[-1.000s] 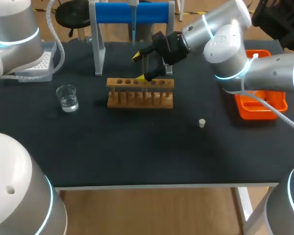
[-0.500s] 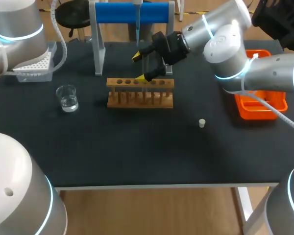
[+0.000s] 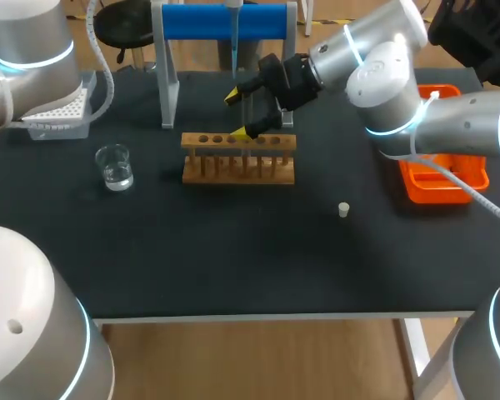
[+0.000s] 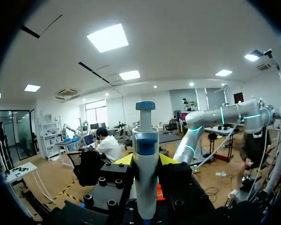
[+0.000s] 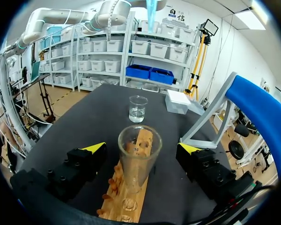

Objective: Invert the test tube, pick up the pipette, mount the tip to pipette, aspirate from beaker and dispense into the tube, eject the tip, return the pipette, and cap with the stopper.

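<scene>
A clear test tube [image 5: 139, 159] stands mouth-up in the wooden rack [image 3: 238, 158]. My right gripper [image 3: 242, 114] is open around it, a yellow tip on either side and neither touching the glass. My left gripper [image 4: 145, 159] is shut on the white pipette [image 4: 145, 178] with its blue plunger; it is above the head view's frame, and only the pipette's pale blue tip [image 3: 233, 37] hangs down in front of the blue stand. The water beaker [image 3: 114, 167] sits left of the rack, also beaker [image 5: 137, 108] ahead of the right gripper. A small white stopper [image 3: 343, 209] lies right of the rack.
The blue pipette stand [image 3: 225, 21] on grey legs is behind the rack. A white tip box [image 3: 62, 108] sits at the back left, and an orange tray [image 3: 442, 179] at the right edge under my right arm.
My left arm shifted at the upper left and the pipette's tip moved slightly right above the rack. The right gripper and the tube stayed put.
</scene>
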